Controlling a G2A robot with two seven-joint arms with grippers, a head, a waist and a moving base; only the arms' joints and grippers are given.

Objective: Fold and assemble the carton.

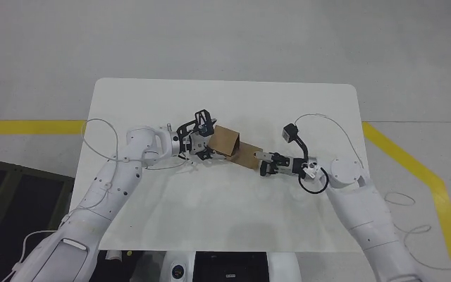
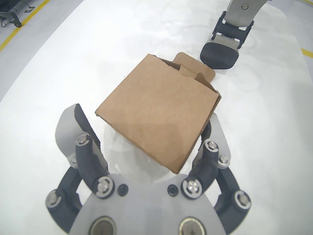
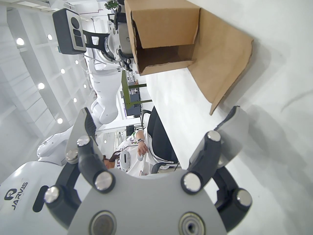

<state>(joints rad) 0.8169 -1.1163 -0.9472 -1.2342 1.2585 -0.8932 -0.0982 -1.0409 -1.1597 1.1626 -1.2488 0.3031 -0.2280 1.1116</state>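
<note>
A brown carton (image 1: 229, 144) lies on its side in the middle of the white table (image 1: 141, 99). In the left wrist view the carton (image 2: 159, 113) has its closed end between the spread fingers of my open left gripper (image 2: 144, 118); one finger (image 2: 82, 121) stands clear of it, the other is partly hidden behind its side. The carton's far end (image 3: 161, 20) is open, with one large flap (image 3: 220, 57) flat on the table. My right gripper (image 3: 160, 114) is open, just short of that flap's corner; its dark pad (image 2: 218, 56) is held above the table beside the flap.
A cable (image 1: 331, 123) loops over the table behind the right arm. A dark camera module (image 1: 289, 132) stands above the right wrist. Bare table lies in front of and behind the carton. Yellow floor tape (image 1: 42, 127) runs past both table sides.
</note>
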